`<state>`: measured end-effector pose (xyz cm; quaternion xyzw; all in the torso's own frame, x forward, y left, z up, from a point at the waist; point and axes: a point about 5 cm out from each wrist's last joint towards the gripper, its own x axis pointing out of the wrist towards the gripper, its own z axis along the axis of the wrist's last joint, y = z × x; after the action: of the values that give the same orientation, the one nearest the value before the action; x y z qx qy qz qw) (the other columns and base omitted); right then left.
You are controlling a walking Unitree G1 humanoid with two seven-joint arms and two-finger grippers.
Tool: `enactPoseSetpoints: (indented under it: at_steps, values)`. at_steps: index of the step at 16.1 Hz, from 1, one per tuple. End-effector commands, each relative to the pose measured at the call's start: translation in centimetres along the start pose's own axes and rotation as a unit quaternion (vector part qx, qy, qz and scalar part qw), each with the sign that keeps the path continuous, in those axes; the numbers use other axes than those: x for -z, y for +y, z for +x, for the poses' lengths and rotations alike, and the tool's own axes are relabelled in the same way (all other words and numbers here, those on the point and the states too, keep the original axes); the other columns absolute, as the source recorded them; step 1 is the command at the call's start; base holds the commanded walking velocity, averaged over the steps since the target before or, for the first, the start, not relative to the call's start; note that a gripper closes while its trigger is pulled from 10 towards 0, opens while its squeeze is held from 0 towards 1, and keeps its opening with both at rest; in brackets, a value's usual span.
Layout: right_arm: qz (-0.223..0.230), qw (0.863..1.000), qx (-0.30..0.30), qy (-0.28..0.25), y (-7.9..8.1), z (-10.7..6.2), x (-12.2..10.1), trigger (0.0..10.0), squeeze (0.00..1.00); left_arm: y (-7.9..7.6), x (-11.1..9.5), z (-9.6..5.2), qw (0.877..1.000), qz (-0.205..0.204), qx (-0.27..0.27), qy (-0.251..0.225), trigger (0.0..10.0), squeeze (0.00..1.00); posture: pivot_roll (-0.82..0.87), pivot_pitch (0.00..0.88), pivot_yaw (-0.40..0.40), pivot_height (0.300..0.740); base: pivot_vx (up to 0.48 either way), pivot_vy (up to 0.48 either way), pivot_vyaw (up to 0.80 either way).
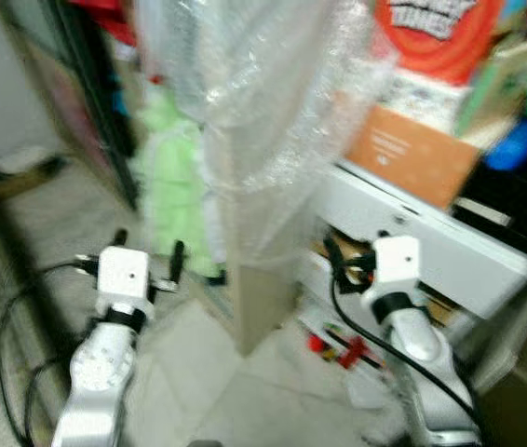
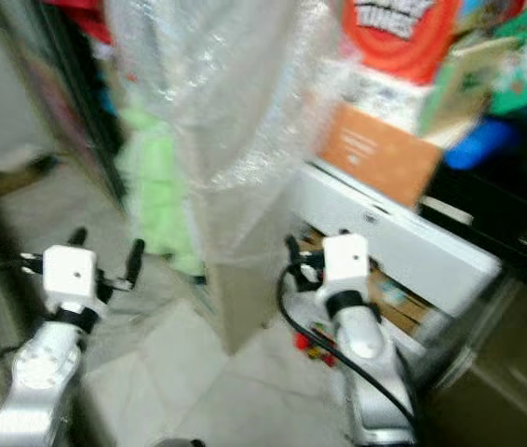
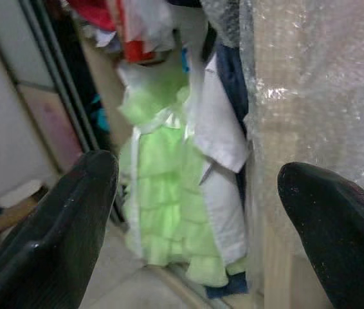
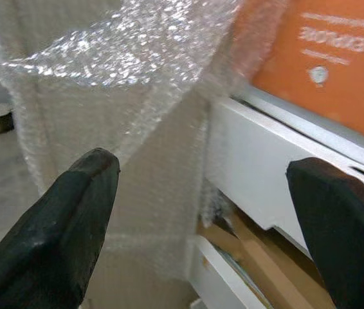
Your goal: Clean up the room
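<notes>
My left gripper (image 1: 149, 250) is open and empty, held low in front of a light green ruffled dress (image 3: 163, 193) and a white garment (image 3: 217, 129) that hang in an open closet. My right gripper (image 4: 201, 164) is open too, with nothing between its fingers. It points at a tall board wrapped in bubble wrap (image 1: 263, 168) and the white drawer unit (image 1: 422, 237) beside it. Small red items (image 1: 343, 349) lie on the floor near the right arm. Both eye views are blurred.
The wrapped board stands upright between my two arms. An orange box (image 1: 412, 154) rests on the white unit, with a red-and-white round thing (image 1: 440, 37) above it. A dark closet frame (image 1: 96, 102) stands at the left. Black cable (image 1: 7, 345) loops by the left arm.
</notes>
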<state>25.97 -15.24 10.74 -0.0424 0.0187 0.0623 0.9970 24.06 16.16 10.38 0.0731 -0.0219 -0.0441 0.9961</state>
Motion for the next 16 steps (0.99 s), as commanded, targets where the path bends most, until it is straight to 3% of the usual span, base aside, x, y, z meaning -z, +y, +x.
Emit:
enactPoseSetpoints:
  at_steps: [1,16]
  values:
    - [0.004,1.0,0.002,-0.002,-0.1,0.1,-0.3,10.0,0.0,-0.1,-0.4,0.1,1.0,0.005,0.0,-0.005,10.0,0.0,-0.02,0.0,-0.008,0.74,0.0,0.0,0.8]
    - [0.009,1.0,-0.02,-0.019,1.1,1.7,-0.8,10.0,0.0,-1.3,-1.4,1.1,1.0,0.005,0.017,-0.017,10.0,0.0,0.05,0.0,-0.002,0.74,0.0,0.0,0.8]
